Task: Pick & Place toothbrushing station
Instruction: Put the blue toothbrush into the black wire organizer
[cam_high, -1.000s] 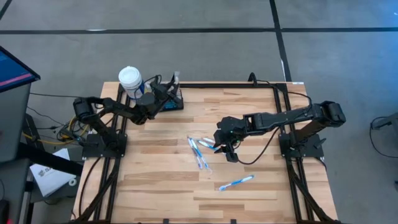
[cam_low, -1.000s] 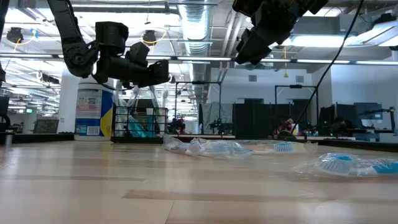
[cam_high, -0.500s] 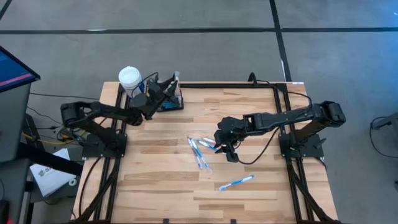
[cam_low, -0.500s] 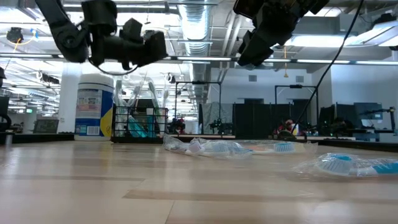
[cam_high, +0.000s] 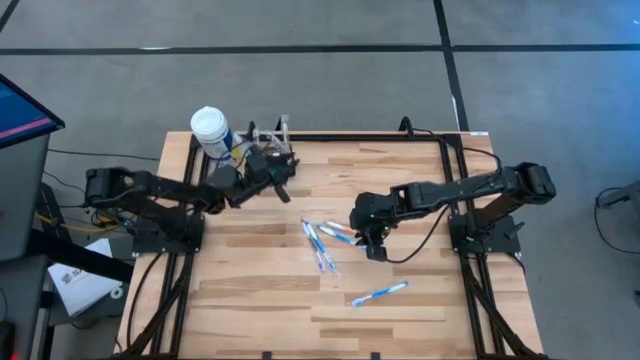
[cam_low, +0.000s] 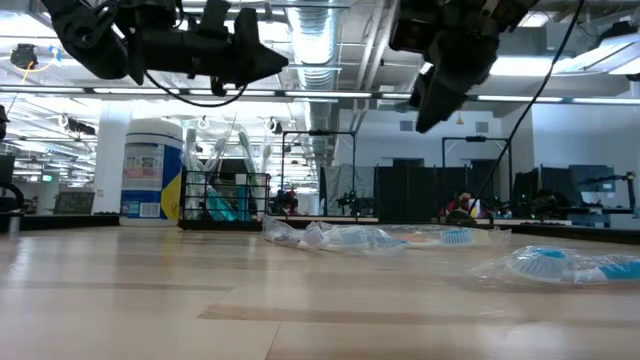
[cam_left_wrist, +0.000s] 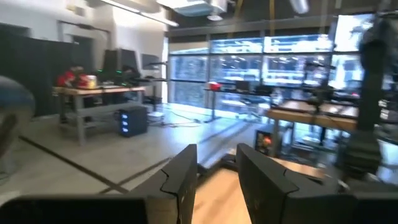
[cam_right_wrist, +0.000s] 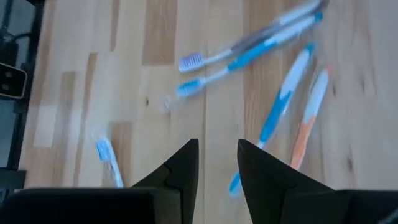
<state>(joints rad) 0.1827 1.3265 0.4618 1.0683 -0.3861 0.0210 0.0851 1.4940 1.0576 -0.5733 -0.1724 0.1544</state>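
The left jaws are hanging in the air above the tabletop (cam_high: 420, 190), standing slightly parted with nothing between them. They are pointing out level over the tabletop's far part. The toothbrushing station (cam_low: 225, 200), a black wire-mesh caddy, is sitting on the tabletop below these jaws, clear of them and not being touched. It is holding something teal inside, too small to make out. A white-capped bottle (cam_low: 152, 182) with a blue label is standing just beside the caddy, on the side away from the right jaws.

The right jaws are hovering near the middle of the tabletop, pointing down at the wood, also parted and grasping nothing. Several loose toothbrushes (cam_right_wrist: 273, 43) in blue, white and orange are lying flat under and just ahead of these jaws, none of them being touched. One more blue toothbrush (cam_high: 380, 293) is lying by itself, apart from that cluster and nearer the tabletop's front edge. The caddy is sitting well apart from the right jaws.
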